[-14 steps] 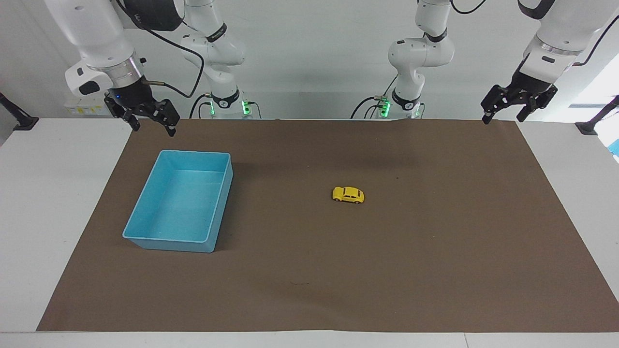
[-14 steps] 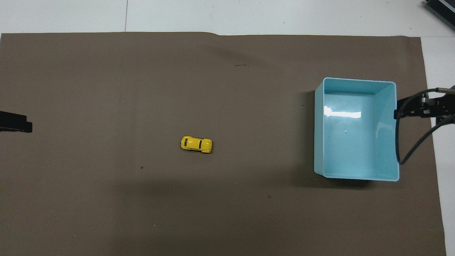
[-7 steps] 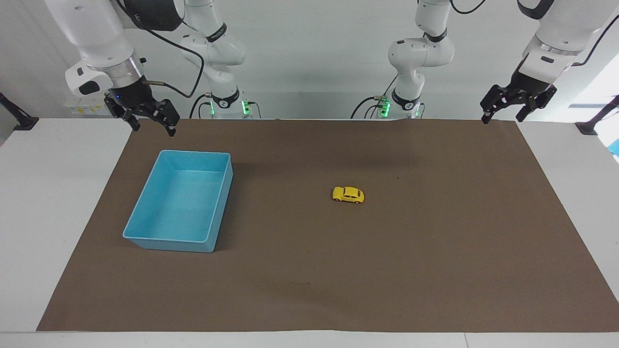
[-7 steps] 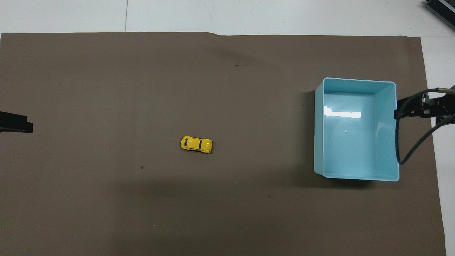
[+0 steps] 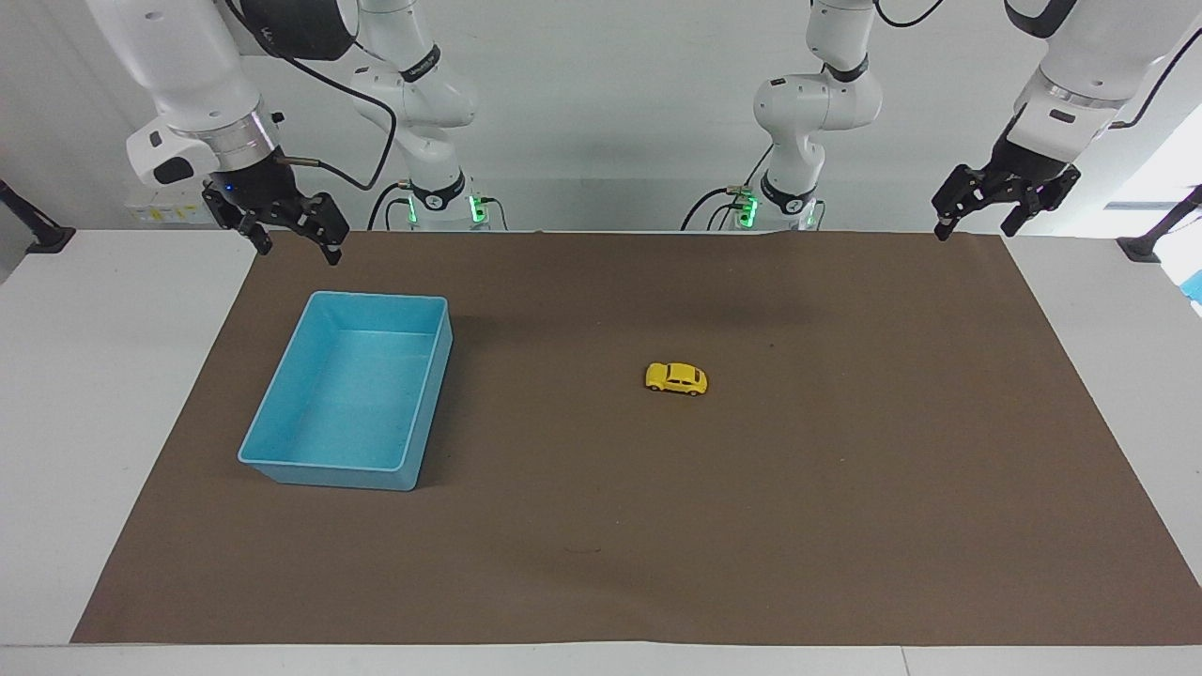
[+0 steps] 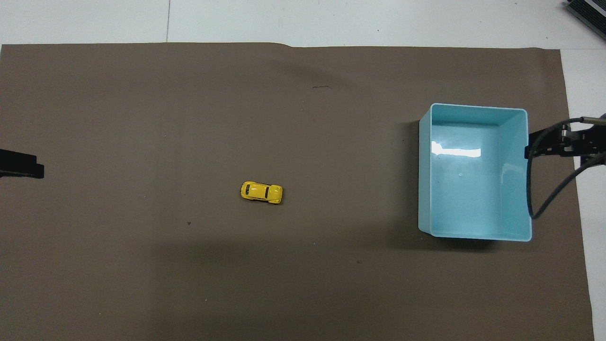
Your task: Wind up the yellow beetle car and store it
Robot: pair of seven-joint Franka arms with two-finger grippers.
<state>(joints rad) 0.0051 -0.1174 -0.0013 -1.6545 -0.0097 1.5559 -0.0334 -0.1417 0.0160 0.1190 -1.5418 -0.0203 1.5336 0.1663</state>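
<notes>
The yellow beetle car (image 5: 676, 378) stands on its wheels near the middle of the brown mat, also seen in the overhead view (image 6: 261, 192). My left gripper (image 5: 977, 230) hangs open and empty above the mat's corner at the left arm's end, close to the robots; only its tip (image 6: 21, 166) shows in the overhead view. My right gripper (image 5: 299, 250) hangs open and empty above the mat's edge beside the blue bin, at the right arm's end; it also shows in the overhead view (image 6: 558, 142). Both grippers are well away from the car.
A light-blue open bin (image 5: 329, 474) with nothing in it stands on the mat toward the right arm's end, also seen in the overhead view (image 6: 478, 235). The brown mat (image 5: 845, 526) covers most of the white table.
The left gripper has hardly moved. The car, the bin and the right gripper have not moved.
</notes>
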